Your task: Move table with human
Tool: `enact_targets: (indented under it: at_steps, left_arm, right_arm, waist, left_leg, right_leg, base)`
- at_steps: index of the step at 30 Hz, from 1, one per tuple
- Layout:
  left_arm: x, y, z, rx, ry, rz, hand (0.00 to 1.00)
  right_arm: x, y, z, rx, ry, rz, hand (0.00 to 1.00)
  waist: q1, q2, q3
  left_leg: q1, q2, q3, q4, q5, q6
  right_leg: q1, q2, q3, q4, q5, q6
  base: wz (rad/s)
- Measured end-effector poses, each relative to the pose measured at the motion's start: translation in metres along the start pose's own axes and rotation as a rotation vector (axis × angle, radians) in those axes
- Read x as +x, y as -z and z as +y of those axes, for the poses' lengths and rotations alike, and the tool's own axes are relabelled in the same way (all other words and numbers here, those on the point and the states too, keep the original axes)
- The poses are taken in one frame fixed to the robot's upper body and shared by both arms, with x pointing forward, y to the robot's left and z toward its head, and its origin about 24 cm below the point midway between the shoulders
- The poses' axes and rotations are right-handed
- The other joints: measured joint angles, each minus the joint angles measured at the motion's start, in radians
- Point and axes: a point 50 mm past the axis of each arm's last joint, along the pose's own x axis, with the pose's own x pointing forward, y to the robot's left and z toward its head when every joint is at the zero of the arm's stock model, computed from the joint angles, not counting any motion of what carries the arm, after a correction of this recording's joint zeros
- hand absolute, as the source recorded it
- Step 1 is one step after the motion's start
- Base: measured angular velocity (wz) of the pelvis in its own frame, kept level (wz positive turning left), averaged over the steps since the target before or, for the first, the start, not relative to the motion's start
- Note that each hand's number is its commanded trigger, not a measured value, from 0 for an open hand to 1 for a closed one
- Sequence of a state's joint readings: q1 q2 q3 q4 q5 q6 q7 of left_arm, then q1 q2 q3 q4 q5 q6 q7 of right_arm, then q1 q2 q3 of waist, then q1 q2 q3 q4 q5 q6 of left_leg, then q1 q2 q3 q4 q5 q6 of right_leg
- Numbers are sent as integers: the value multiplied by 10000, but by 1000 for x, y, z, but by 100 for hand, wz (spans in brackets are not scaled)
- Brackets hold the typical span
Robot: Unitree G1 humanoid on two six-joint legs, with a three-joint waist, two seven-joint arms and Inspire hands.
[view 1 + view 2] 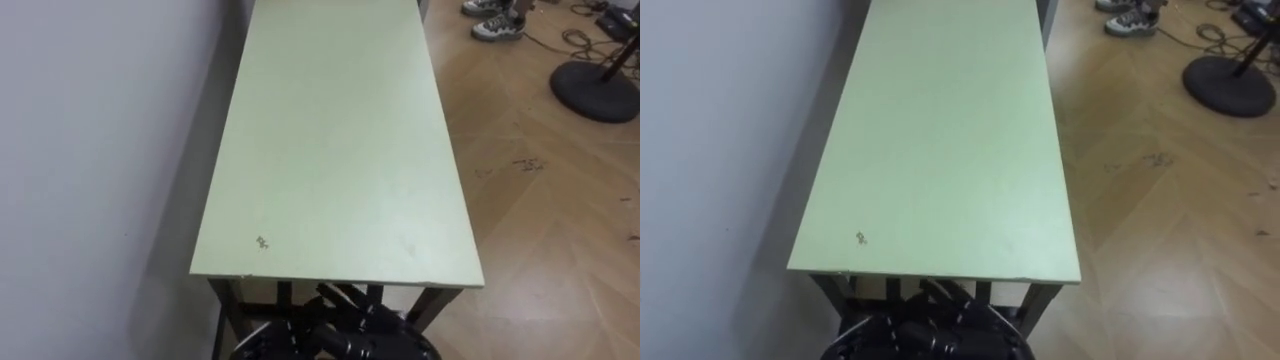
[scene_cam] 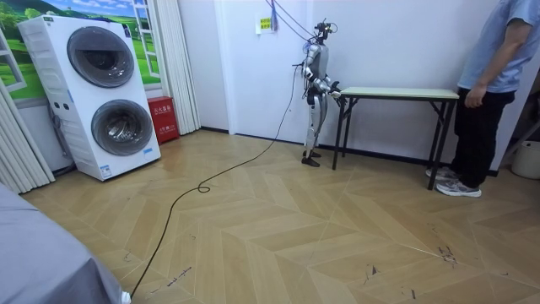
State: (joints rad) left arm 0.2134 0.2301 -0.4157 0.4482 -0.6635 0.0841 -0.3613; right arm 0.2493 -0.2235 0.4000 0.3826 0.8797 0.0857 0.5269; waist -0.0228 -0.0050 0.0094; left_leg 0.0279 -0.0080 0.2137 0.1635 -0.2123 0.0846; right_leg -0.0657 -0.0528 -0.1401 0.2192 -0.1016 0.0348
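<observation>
Table (image 1: 340,140): green, beside wall (image 1: 90,150).
Hands (image 2: 335,88): table's near end; fingers cannot be told.
Person (image 2: 494,93): table's far end.
Mark (image 1: 262,242): tabletop, unreadable.

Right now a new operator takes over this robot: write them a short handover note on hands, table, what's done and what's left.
Table: along the wall, legs on the floor.
Left hand and right hand: at the table's near end, under its edge; fingers hidden.
Person: standing at the far end.
Done: both in position.
To do: lift and carry together.
</observation>
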Motion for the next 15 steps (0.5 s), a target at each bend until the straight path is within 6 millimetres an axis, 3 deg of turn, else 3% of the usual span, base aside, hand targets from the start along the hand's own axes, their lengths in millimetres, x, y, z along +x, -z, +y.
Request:
enact_targets:
  at_steps: [7,15]
  left_arm:
    - [-6,12,18,-249,-1181,490,0]
    - [-19,36,41,-920,-3003,1107,0]
  right_arm:
    - [-9,3,-18,-726,1050,608,0]
    - [-39,23,-60,126,3985,999,0]
  waist:
    - [-60,79,42]
    - [-42,65,30]
  left_leg:
    - [16,11,-139,38,-28,0]
    - [180,24,-117,-20,-31,-13]
  right_leg:
    - [81,-9,-179,-8,-3,4]
    - [262,27,-261,-173,-3,4]
  base:
    - [6]
    - [0]
